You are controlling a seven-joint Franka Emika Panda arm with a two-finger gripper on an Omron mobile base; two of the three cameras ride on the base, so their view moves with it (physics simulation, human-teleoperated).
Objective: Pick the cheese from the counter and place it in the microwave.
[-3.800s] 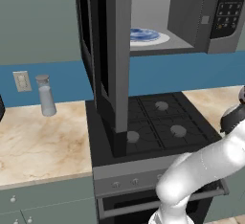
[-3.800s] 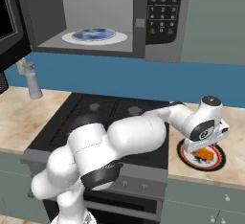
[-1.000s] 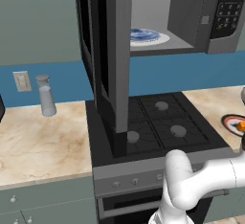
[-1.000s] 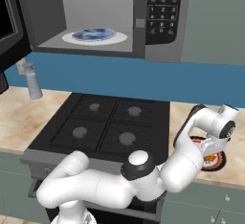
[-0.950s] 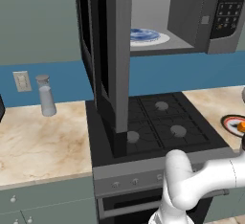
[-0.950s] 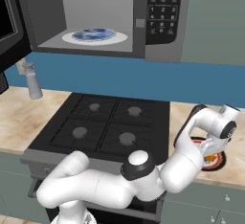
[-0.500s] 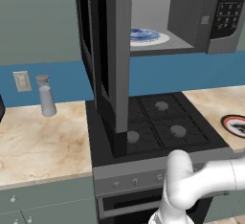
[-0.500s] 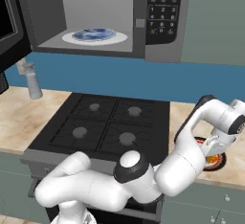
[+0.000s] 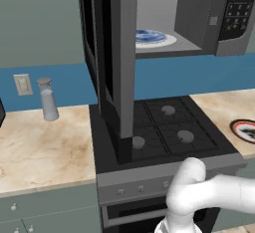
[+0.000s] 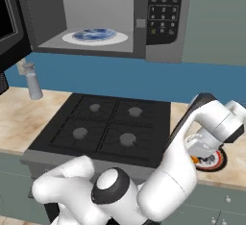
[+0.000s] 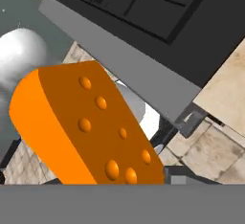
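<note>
Orange wedge of cheese (image 11: 91, 127), dimpled on its broad face, sits right up against the hand camera, above the dark finger tips at the bottom edge. It looks held by the end effector (image 10: 204, 148), but the fingers themselves are hidden, so I cannot tell whether they are clamped on it or merely close around it. In the right base view a sliver of orange (image 10: 194, 160) shows under the white wrist, over the round red-rimmed dark plate (image 10: 214, 161) on the beige marbled stone desk (image 10: 14, 113), right of the black gas stovetop (image 10: 103, 128).

The large dark grey microwave (image 10: 161, 15) hangs above the stovetop. Its tall black door (image 9: 117, 67) stands open to the left. A blue-and-white patterned plate (image 10: 96, 35) lies on the pale grey interior floor.

Judgement on the step in hand: carry the cheese up and left to the cavity.
- Lift straight up first, clear of the red-rimmed plate and the stovetop's edge.
- Approach the opening from the front, staying right of the open door and left of the keypad panel.
- Keep the wrist low enough to pass under the cavity ceiling.
- Let go only once the wedge is over the patterned plate or the bare floor beside it.

A clear glass shaker with a grey cap (image 9: 48, 99) stands at the far left, well apart from the route.
</note>
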